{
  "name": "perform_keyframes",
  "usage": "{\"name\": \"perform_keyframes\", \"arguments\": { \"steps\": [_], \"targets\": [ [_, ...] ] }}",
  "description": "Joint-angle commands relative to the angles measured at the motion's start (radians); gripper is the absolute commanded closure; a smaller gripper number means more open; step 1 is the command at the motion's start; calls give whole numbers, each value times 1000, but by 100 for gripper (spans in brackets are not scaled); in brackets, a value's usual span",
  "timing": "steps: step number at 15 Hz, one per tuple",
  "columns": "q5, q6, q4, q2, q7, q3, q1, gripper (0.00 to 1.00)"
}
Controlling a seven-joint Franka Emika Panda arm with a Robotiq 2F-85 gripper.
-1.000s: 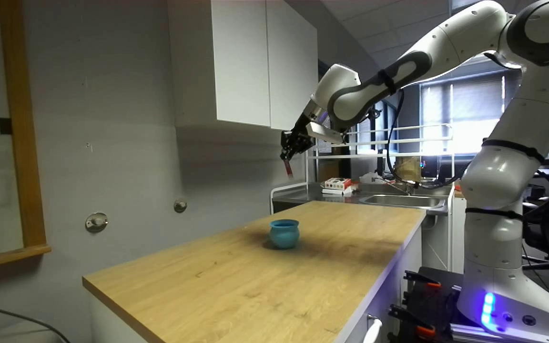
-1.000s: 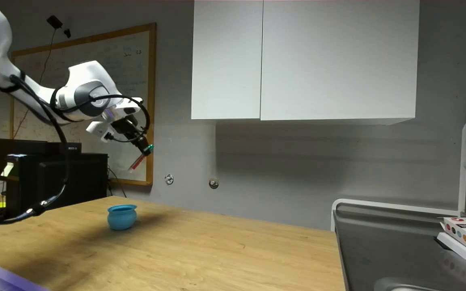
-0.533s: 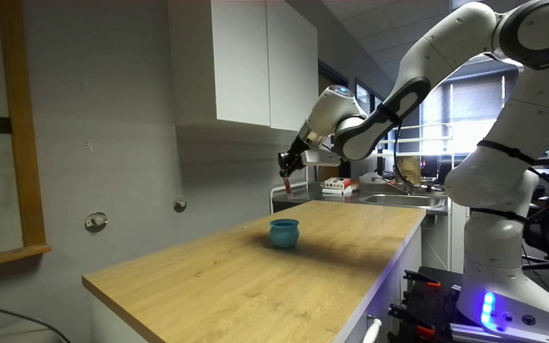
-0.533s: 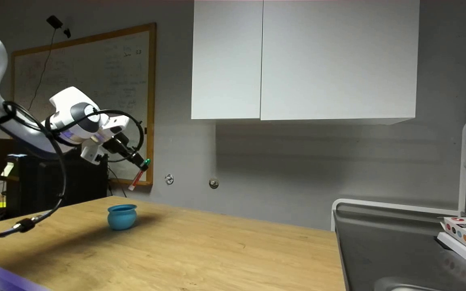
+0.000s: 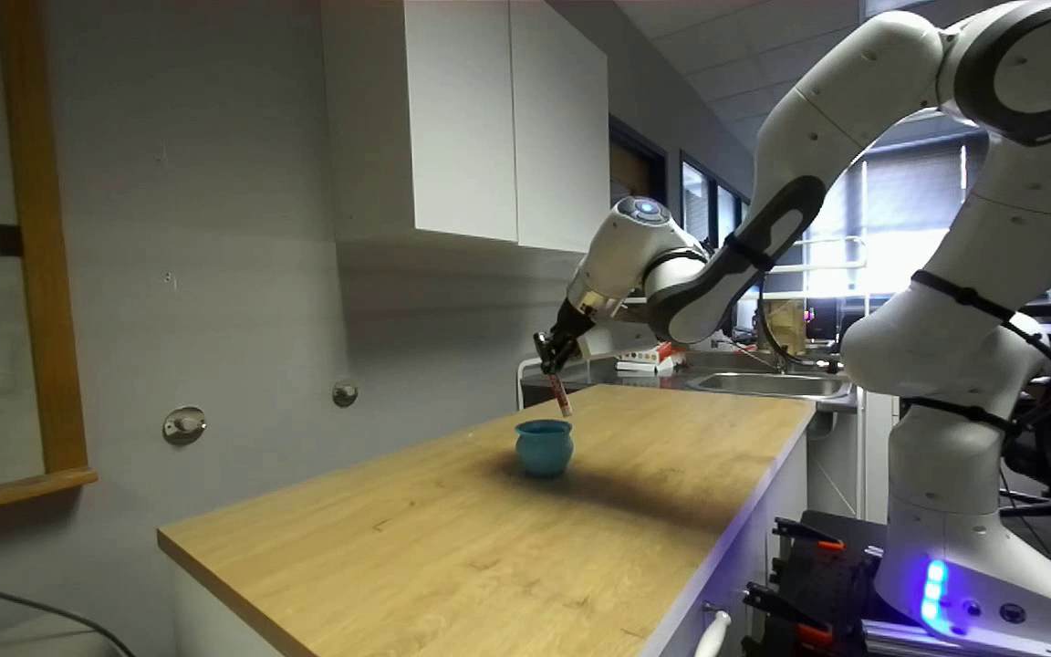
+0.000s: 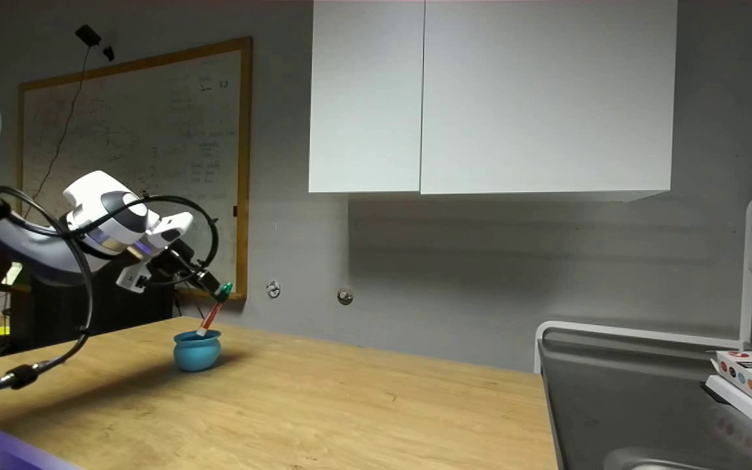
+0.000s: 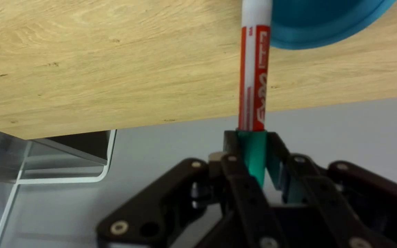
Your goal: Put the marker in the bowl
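A slim red-and-white, green-ended marker point(image 7: 254, 79) displays a smooth, printed, plastic-looking surface; the round teal-blue bowl point(image 6: 196, 354) is smooth-walled, its material unclear. The broad pale-yellow counter top point(image 6: 376, 418) shows matt wood grain, the jointed white robot arm point(image 5: 950, 365) a smooth, glossy shell, and the black two-fingered gripper point(image 7: 252, 138) a dull finish dotted with shinier, metal-looking round fasteners point(image 7: 119, 227).

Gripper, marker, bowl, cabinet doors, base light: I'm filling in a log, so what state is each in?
gripper, shut on the marker
marker, tilted, held, lower end near the bowl
bowl, upright on the wooden counter
cabinet doors, shut
base light, lit blue
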Motion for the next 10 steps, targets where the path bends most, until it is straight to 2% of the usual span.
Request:
{"name": "perform_keyframes", "arguments": {
  "steps": [1,6,7,10],
  "targets": [
    [-24,-8,-3,-42,54,108,-67,94],
    [-9,-18,31,-45,58,203,-129,94],
    [53,-11,31,-64,9,231,-150,94],
    [110,-14,49,-71,-11,274,-191,94]
  ]
}}
